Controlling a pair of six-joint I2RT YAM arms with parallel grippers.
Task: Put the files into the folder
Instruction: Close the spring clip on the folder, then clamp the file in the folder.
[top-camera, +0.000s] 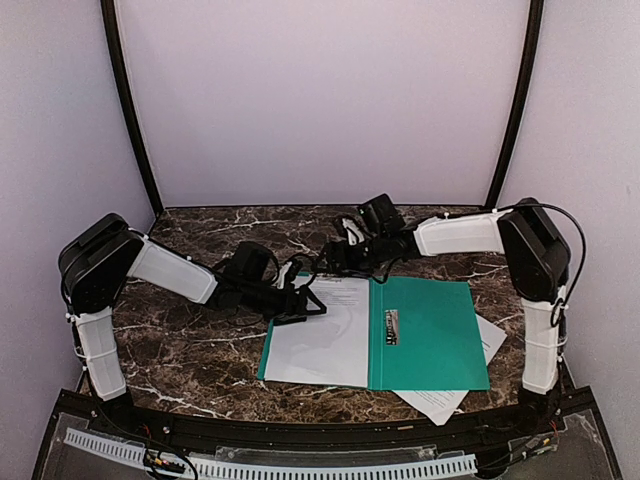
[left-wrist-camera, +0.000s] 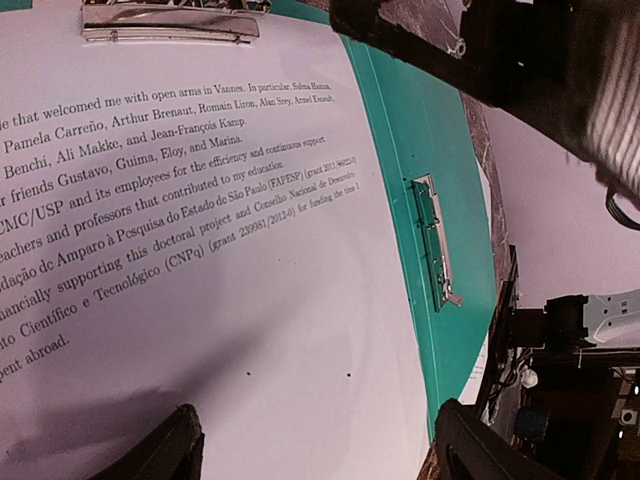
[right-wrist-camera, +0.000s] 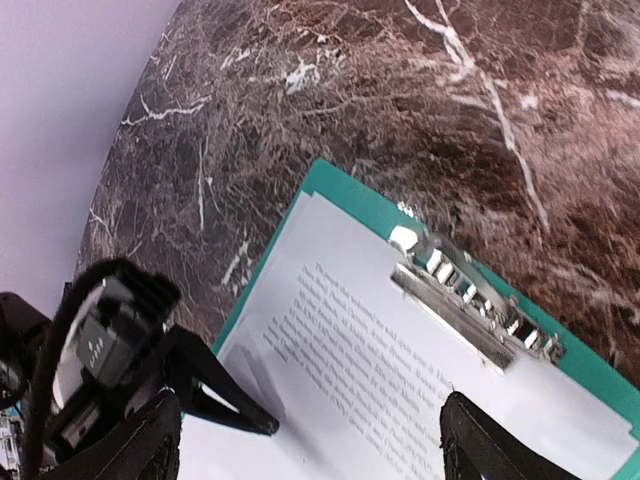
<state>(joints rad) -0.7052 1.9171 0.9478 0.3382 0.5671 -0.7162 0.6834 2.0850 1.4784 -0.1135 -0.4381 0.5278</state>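
**A:** How is the left claw (top-camera: 303, 303) seen to stand?

**B:** Its fingers (left-wrist-camera: 175, 445) are held wide apart, and nothing is gripped between them. It is poised over the printed sheet (top-camera: 320, 345), at the sheet's 11 o'clock corner in the overhead view. Whether the paper is touched cannot be told.

**A:** And the right claw (top-camera: 342, 258)?

**B:** It is spread open as well, and nothing is clamped in it. It is placed at the far edge of the folder (top-camera: 430, 340), at about 11 o'clock from the folder's middle. The top of the printed sheet is seen just beneath it.

**A:** Where is the folder found?

**B:** It is laid open and flat on the table (top-camera: 190, 350), between the two arms. The half at 9 o'clock of the fold is covered by the printed sheet. The half at 3 o'clock is bare green, and a metal clip (top-camera: 390, 327) is seen on it just beside the fold.

**A:** Is anything noted at the sheet's top edge?

**B:** A shiny clasp (right-wrist-camera: 470, 300) is seen lying across it in both wrist views.

**A:** Is another sheet seen?

**B:** A second sheet (top-camera: 440, 402) is tucked under the bare half. It sticks out at 3 and 5 o'clock of the folder, well apart from both claws.
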